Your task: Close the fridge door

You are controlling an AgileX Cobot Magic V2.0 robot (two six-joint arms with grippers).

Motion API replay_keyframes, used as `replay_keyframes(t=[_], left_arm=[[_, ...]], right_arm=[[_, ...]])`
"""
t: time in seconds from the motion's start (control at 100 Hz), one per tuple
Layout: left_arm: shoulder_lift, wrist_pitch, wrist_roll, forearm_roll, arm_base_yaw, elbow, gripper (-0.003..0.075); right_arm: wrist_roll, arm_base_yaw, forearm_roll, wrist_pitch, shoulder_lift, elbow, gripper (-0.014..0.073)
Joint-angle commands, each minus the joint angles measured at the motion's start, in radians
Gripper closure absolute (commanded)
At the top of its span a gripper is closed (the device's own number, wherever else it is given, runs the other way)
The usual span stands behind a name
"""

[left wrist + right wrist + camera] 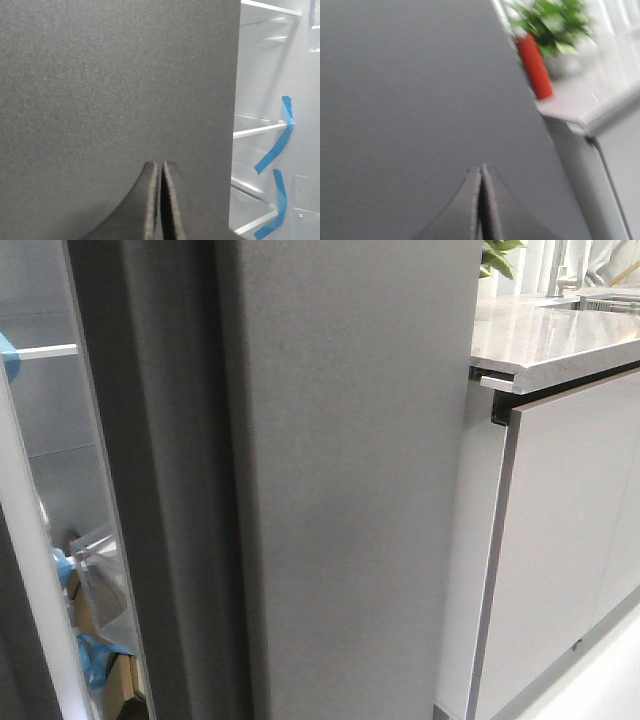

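Charcoal filled most of the front view: the fridge door (350,480), a tall matte slab with a plain flat face, stood across the centre of the frame, its thick edge turned toward nine o'clock. At nine o'clock of the door a narrow strip of the fridge interior (45,440) showed, pale grey, with a white shelf edge and bits of blue tape; low in that strip, toward seven o'clock, lay a clear plastic bag (100,570) and something cardboard-coloured. At three o'clock of the door stood the glossy light-grey cabinet fronts (560,550) under a grey countertop (550,340), and green plant leaves (498,255) peeked in at one o'clock.

Neither arm appeared in the front view. In the left wrist view the left end effector (161,200) had its two dark fingers pressed together with only a thin seam between them, nothing held, and it sat right up against the door's face. Beside the door's edge the white fridge shelves (260,131) and strips of blue tape (275,145) were visible.

In the right wrist view, which was blurred, the right end effector (480,205) was likewise closed on nothing, fingers together, close to the door's flat face. Past the door stood a red bottle (535,67) and a leafy plant (550,22) on the countertop.
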Motion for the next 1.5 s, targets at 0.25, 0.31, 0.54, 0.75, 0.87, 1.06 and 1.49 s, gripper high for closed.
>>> replay_keyframes(t=[0.25, 0.31, 0.54, 0.75, 0.87, 1.06, 1.49], left_arm=[[-0.011, -0.072, -0.004, -0.004, -0.001, 0.035, 0.074], [-0.011, -0.072, -0.004, -0.004, -0.001, 0.035, 0.074], [-0.011, -0.072, -0.004, -0.004, -0.001, 0.035, 0.074], [-0.011, -0.072, -0.004, -0.004, -0.001, 0.035, 0.074], [-0.011, -0.072, -0.004, -0.004, -0.001, 0.035, 0.074], [-0.011, -0.072, -0.004, -0.004, -0.001, 0.035, 0.074], [-0.011, -0.072, -0.004, -0.004, -0.001, 0.035, 0.074]], right_arm=[[-0.042, 0.063, -0.022, 0.1, 0.33, -0.414, 0.0638], [-0.06, 0.097, -0.022, 0.107, 0.391, -0.468, 0.0638], [-0.109, 0.234, -0.022, 0.116, 0.605, -0.677, 0.0638], [-0.162, 0.343, -0.022, 0.107, 0.782, -0.804, 0.0638], [-0.187, 0.368, -0.022, 0.083, 0.873, -0.849, 0.0638], [-0.232, 0.399, -0.022, 0.05, 0.987, -0.903, 0.0638], [-0.246, 0.43, 0.007, 0.015, 1.128, -0.997, 0.0638]])
